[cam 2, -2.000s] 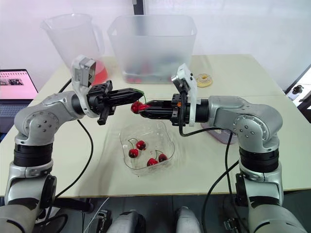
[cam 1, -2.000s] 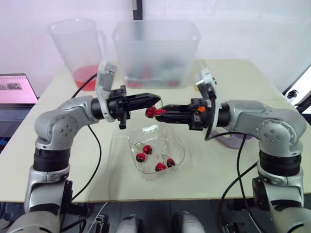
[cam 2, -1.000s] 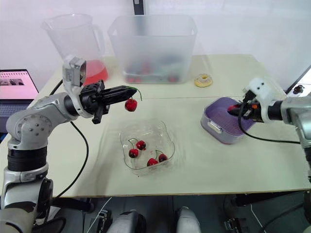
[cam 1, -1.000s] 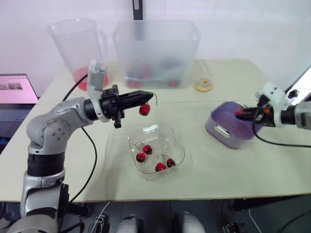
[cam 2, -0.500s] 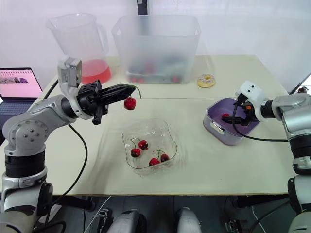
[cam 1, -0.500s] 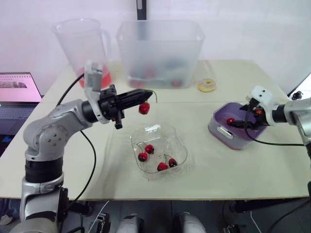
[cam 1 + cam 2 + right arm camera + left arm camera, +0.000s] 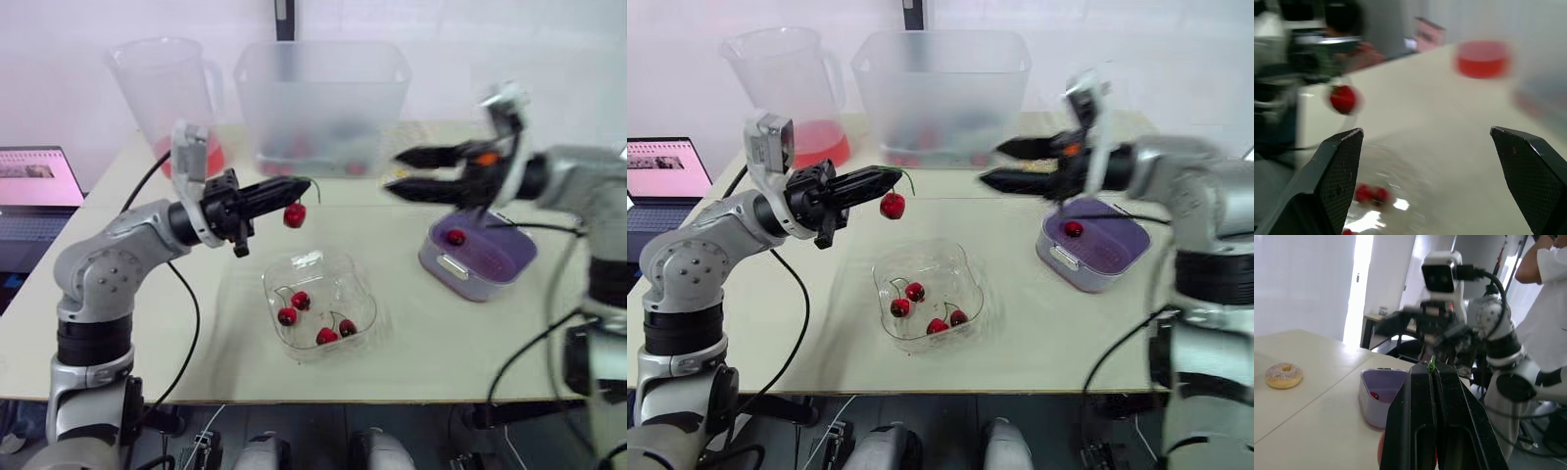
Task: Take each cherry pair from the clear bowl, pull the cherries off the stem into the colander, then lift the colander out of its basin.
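The left gripper (image 7: 300, 185) is pinching the thin green stem (image 7: 1432, 365) with one round red cherry (image 7: 294, 215) dangling over the clear plastic bowl (image 7: 294, 264), while the empty, wide-open right gripper (image 7: 394, 172) is hovering near the purple plastic colander (image 7: 472, 280), probably needing to close on that cherry next.

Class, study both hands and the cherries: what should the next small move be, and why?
Probably bring the open right hand to the hanging cherry under the left hand and close on it. The left hand pinches its stem, and one loose cherry already lies in the colander, so this one is left to pull off.
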`<state>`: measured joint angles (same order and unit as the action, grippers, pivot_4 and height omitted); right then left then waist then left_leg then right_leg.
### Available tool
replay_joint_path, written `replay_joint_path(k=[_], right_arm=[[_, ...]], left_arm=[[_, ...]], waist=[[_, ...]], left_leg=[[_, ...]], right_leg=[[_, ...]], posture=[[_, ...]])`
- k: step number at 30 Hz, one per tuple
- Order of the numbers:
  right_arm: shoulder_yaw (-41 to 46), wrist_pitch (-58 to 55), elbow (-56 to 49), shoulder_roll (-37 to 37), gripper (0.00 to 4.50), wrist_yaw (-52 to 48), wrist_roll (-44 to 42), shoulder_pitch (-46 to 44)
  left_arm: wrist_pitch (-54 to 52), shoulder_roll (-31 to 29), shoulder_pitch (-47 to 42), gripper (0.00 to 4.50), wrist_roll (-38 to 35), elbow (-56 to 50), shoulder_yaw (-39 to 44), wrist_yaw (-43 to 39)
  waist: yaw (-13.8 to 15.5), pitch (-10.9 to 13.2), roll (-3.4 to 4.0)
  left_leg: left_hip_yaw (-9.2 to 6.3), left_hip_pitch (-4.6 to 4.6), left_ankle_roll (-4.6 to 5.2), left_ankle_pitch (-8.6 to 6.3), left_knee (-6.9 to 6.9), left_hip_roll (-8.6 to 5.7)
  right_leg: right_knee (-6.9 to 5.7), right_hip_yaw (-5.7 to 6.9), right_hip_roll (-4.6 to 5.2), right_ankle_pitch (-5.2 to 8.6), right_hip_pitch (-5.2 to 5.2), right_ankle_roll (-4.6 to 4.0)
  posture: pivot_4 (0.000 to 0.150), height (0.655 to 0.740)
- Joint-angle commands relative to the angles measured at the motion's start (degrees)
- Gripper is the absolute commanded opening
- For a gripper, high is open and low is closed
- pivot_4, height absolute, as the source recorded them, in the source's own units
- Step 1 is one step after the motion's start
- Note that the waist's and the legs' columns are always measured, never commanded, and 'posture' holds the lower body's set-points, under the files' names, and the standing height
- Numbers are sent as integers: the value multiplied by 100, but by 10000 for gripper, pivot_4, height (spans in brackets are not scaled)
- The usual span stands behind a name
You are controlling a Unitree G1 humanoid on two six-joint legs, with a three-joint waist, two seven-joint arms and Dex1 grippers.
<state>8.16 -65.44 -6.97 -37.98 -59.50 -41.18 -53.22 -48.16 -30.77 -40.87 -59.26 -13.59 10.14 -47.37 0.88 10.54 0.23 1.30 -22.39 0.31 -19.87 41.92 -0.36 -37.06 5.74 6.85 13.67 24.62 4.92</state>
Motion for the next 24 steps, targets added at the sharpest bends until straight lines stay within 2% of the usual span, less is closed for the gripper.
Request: replay_joint_path(k=[1, 7, 14, 17, 20, 24], right_arm=[[106, -225, -640, 705, 44535, 808, -451, 204], [-103, -71, -860, 1712, 44535, 1607, -625, 280], [-333, 153, -842, 2028, 44535, 1934, -630, 313], [-468, 263, -825, 2026, 36161, 2021, -525, 380], [-537, 351, -830, 2007, 22671, 2080, -511, 408], [-596, 415, -829, 1998, 22671, 2140, -528, 410]], left_arm=[[49, 11, -124, 0, -72, -41, 23, -56], [31, 21, -175, 0, -70, -23, -11, -84], [49, -26, -155, 0, 2, 6, -21, -153], [61, -1, -146, 0, -12, -8, 2, -120], [64, -12, -128, 0, -6, -23, 5, -121], [78, -22, -122, 0, 15, -26, -1, -134]], waist=[[6, 0, 0], [-29, 0, 0], [-34, 0, 0], [-40, 0, 0], [-40, 0, 0], [-41, 0, 0]], left_leg=[[-4, -3, 0, 0, 0, -3], [-1, -4, 0, 0, -1, -5], [0, -4, 1, 0, -3, -5], [0, -3, 1, 0, -4, -5], [0, -3, 1, 0, -5, -5], [0, -3, 1, 0, -6, -5]], right_leg=[[0, 1, 1, 0, 1, 0], [-2, 0, -1, 0, 5, 0], [-4, -1, -5, 0, 5, 1], [-5, -2, -5, 0, 6, 0], [-5, -2, -5, 0, 6, 0], [-5, -3, -5, 0, 7, 0]], posture=[[1500, 6886], [1500, 6886], [1500, 6886], [1500, 6886], [1500, 6886], [1500, 6886]])
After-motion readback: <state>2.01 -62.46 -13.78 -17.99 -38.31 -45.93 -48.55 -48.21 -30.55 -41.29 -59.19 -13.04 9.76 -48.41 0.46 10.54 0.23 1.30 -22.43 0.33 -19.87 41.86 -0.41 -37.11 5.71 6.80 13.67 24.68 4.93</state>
